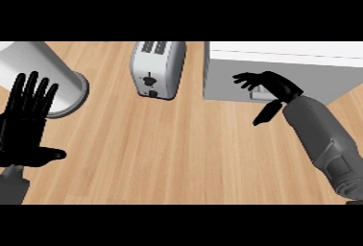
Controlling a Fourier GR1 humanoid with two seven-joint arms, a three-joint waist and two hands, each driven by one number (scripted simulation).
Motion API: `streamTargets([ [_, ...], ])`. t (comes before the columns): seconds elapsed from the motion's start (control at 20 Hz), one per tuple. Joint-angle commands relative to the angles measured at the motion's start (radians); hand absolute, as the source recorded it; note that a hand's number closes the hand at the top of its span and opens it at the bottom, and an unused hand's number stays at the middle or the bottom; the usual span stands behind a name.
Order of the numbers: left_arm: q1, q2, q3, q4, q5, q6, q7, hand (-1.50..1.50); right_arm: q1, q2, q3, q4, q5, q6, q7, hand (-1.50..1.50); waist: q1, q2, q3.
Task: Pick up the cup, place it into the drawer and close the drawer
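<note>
Right hand (273,86): released. The fingers are spread and only slightly bent, the thumb points down, and it holds nothing. It hangs to the right of the toaster (157,69), in front of the white drawer unit (312,72).
Left hand (25,129): released, flat, fingers up. It rests far left of the toaster and takes no part in this step.
Cup: not visible anywhere in this view. I judge that it is already inside the drawer, but I cannot confirm this.
Step in hand: probably closing the drawer with my right hand.
Procedure: I set my fingers flat against the middle of the drawer front. I push straight away from me, on a line parallel to the long side of the toaster. I keep the wrist behind the fingers so the front does not skew.
Caution: I keep the thumb off the counter (177,153) and clear of the drawer's lower edge.
Hidden: my right hand covers part of the drawer front. I cannot tell whether the fingers touch it.
Unclear: whether the drawer is open or fully shut.
Cut off: the drawer unit runs out of view to the right of the toaster. The grey cylinder (35,67) to its left is cropped at the top.
</note>
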State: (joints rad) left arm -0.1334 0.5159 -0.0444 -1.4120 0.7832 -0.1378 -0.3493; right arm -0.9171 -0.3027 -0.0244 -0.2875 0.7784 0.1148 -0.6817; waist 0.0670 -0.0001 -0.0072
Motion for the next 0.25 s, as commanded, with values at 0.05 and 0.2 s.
streamTargets([
  [0.05,-0.024,-0.044,-0.035,0.013,-0.048,0.018,-0.027,-1.5,-0.106,-0.031,-0.041,0.081,0.0,-0.046,0.135,-1.5,0.019,0.039,0.01],
  [0.2,0.024,0.001,0.01,0.006,-0.014,-0.031,-0.028,-1.5,-0.066,-0.091,-0.047,0.097,-0.003,-0.031,0.063,-1.5,0.035,0.039,0.011],
])
